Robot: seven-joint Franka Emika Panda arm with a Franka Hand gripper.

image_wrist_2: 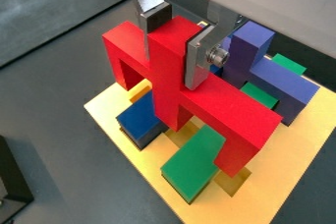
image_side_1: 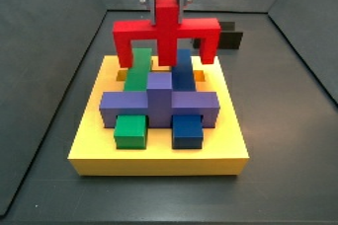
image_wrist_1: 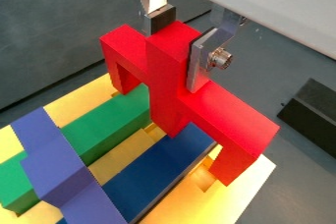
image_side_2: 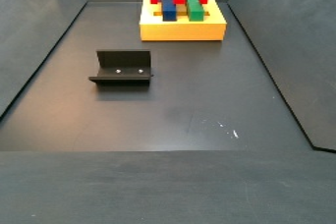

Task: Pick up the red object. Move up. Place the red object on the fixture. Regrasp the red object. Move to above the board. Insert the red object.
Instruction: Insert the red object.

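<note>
We see the red object [image_side_1: 164, 34] clamped by its raised middle stub between the silver fingers [image_wrist_1: 207, 56] of the gripper [image_wrist_1: 180, 37], so the claw is closed on the piece; its bar runs crosswise below the pads and its two short legs point down. In both wrist views the gripper [image_wrist_2: 178, 36] holds the stub upright, one flat plate [image_wrist_2: 199, 55] pressed on one face and a dark pad [image_wrist_2: 155, 16] showing at the far face. Directly beneath the claw lies the board [image_side_1: 161, 153], a yellow slab, and the red legs hang above its blocks; they do not touch the slab and are not seated in it. Below the held piece, in a side view, a green block [image_side_1: 137, 74] and a blue block [image_side_1: 181, 79] run side by side under the red bar, and nearer the camera a purple cross [image_side_1: 160, 103] sits over them. The fixture [image_side_2: 122, 68] stands on the dark floor [image_side_2: 197, 120], well apart from the claw and the board [image_side_2: 183, 28].
</note>
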